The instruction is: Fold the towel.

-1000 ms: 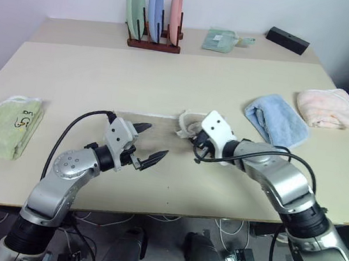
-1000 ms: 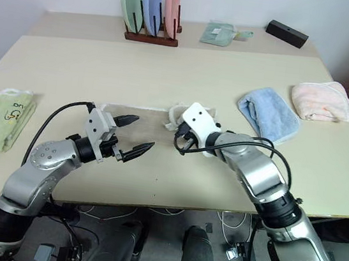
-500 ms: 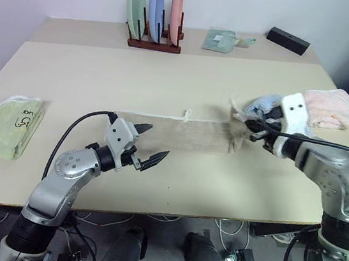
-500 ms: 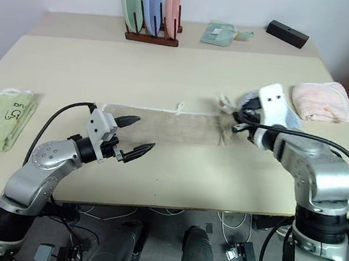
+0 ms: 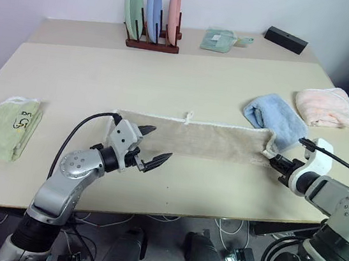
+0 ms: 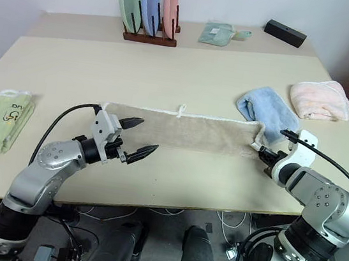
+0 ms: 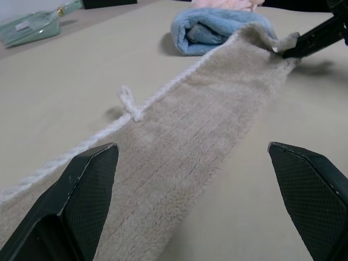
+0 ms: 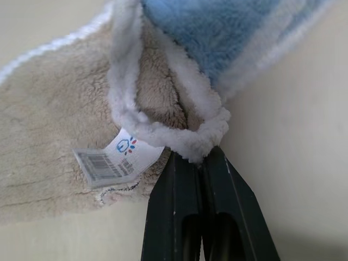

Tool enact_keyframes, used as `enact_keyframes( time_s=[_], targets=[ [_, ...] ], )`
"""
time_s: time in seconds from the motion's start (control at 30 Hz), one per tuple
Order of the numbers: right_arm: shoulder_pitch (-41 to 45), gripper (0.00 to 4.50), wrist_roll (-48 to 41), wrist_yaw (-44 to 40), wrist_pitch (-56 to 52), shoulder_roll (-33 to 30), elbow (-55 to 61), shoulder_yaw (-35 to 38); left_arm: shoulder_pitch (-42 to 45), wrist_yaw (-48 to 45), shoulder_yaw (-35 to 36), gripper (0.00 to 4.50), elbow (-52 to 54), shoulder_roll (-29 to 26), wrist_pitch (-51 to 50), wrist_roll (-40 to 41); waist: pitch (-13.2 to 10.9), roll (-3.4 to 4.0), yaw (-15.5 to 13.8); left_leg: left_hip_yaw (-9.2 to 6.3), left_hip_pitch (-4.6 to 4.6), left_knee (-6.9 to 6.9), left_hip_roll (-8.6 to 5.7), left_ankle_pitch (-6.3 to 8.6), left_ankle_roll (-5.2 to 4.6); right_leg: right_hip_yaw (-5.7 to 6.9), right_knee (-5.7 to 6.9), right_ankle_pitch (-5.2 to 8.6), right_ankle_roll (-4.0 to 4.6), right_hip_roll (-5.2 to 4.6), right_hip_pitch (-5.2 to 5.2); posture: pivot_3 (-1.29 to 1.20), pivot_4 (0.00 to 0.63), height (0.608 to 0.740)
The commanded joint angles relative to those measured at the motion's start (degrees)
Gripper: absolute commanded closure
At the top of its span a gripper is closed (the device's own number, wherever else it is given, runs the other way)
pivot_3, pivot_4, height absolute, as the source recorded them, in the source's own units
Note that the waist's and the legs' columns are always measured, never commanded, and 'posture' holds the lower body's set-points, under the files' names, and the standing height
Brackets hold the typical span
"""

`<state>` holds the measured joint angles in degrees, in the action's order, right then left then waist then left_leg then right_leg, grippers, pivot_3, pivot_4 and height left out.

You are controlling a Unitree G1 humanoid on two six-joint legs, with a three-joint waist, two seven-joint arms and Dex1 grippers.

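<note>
head views: the towel [image 5: 193,139] lies stretched in a long beige strip across the middle of the desk [image 5: 187,81], its white-edged far side carrying a small loop [image 5: 189,116]. the right gripper [image 5: 275,160] pinches the strip's right end, fingers together on the cloth, just beside a folded light-blue towel [image 5: 274,120]. a folded pale-pink towel [image 5: 329,107] sits further right. the left gripper [image 5: 153,146] hovers over the towel's left end, its fingers spread wide and holding nothing. a folded green towel [image 5: 4,127] rests near the desk's left edge. at the back stand a rack of three plates [image 5: 153,17], a pale green dustpan [image 5: 219,40] and a black box [image 5: 287,40].

left wrist view: the left gripper's two fingers [image 7: 81,196] stand well apart on either side of the beige strip, which runs away toward the light-blue towel. the loop stands up from the white edging. at the far end the right gripper's black fingers grip the towel's corner.

right wrist view: the right gripper's fingers [image 8: 179,212] are clamped together on the white fleecy hem of the towel's corner. a small printed label [image 8: 117,159] hangs from the hem beside them. the light-blue towel lies touching the raised corner behind.
</note>
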<state>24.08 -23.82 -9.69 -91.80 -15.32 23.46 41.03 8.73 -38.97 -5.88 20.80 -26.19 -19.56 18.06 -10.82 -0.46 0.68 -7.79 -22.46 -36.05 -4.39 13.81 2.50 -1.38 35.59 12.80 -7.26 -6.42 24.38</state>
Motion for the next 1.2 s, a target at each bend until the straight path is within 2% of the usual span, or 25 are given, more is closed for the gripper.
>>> enact_keyframes(
  time_s=[0.03,0.23,0.47,0.57,0.73,0.83,1.0,1.13,1.2],
  targets=[
    [0.5,3.62,-1.0,-0.7,0.5,1.5,4.4,1.3,0.6,-0.2,-0.1,0.0,0.7,0.3,1.1,-0.1,0.0,0.0,0.0,0.0,0.0,0.0,0.0,0.0,0.0,0.0,0.0,0.0,0.0,0.0,0.0,0.0,0.15,0.74],
    [0.4,1.04,0.7,0.9,0.4,3.8,7.5,2.7,0.2,-0.2,-0.7,0.0,0.6,0.8,1.3,-0.4,0.0,0.0,0.0,0.0,0.0,0.0,0.0,0.0,0.0,0.0,0.0,0.0,0.0,0.0,0.0,0.0,0.15,0.74],
    [1.0,1.04,2.2,4.4,-0.7,12.3,11.7,6.3,0.2,-0.5,-1.5,0.0,0.3,1.5,1.5,-0.5,0.0,0.02,0.1,-0.01,0.01,0.01,0.0,0.0,0.0,0.0,0.0,0.0,0.0,0.0,0.0,0.0,0.15,0.74],
    [5.0,1.04,3.5,7.2,2.6,16.9,9.0,10.0,0.6,-0.5,-1.8,0.0,-0.2,2.0,1.6,-0.6,0.0,0.05,0.2,-0.01,0.02,0.0,0.0,0.0,0.0,0.0,0.01,0.0,0.0,0.0,0.0,0.0,0.15,0.74],
    [7.0,1.04,4.4,10.0,7.8,18.7,6.5,13.0,1.0,-0.5,-2.0,0.0,-0.3,2.3,1.7,-0.7,0.0,0.05,0.0,-0.02,0.03,0.05,0.0,0.0,0.0,0.01,0.01,0.0,0.0,0.01,0.01,0.0,0.15,0.74],
    [6.5,1.85,3.2,9.0,9.5,17.4,8.0,10.5,0.8,-0.6,-1.8,0.0,-0.2,2.2,1.6,-0.6,0.0,0.07,0.2,-0.01,0.03,0.05,0.0,0.0,0.0,0.0,0.01,0.0,0.0,0.0,0.02,0.0,0.15,0.74],
    [3.5,4.35,3.3,7.8,12.3,13.8,11.1,2.3,0.2,-0.5,-2.1,0.0,0.3,2.2,1.5,-0.6,0.0,0.08,0.4,-0.01,0.04,0.07,0.0,0.0,0.0,0.0,0.04,0.0,0.01,0.01,0.04,0.0,0.15,0.74],
    [1.0,4.44,3.3,5.2,15.7,8.5,14.0,-8.2,0.2,-0.7,-2.1,0.0,0.3,2.2,1.4,-0.5,0.0,0.09,0.4,-0.01,0.03,0.07,0.0,0.0,0.0,0.0,0.03,0.0,0.01,0.01,0.04,0.0,0.15,0.74],
    [0.8,4.44,4.0,0.4,19.9,0.5,15.2,-19.8,0.4,-0.8,-2.0,0.0,0.0,2.0,1.4,-0.5,0.0,0.11,0.4,-0.01,0.03,0.07,0.01,0.0,0.0,0.0,0.02,0.0,0.01,0.02,0.04,0.0,0.15,0.74]
  ],
)
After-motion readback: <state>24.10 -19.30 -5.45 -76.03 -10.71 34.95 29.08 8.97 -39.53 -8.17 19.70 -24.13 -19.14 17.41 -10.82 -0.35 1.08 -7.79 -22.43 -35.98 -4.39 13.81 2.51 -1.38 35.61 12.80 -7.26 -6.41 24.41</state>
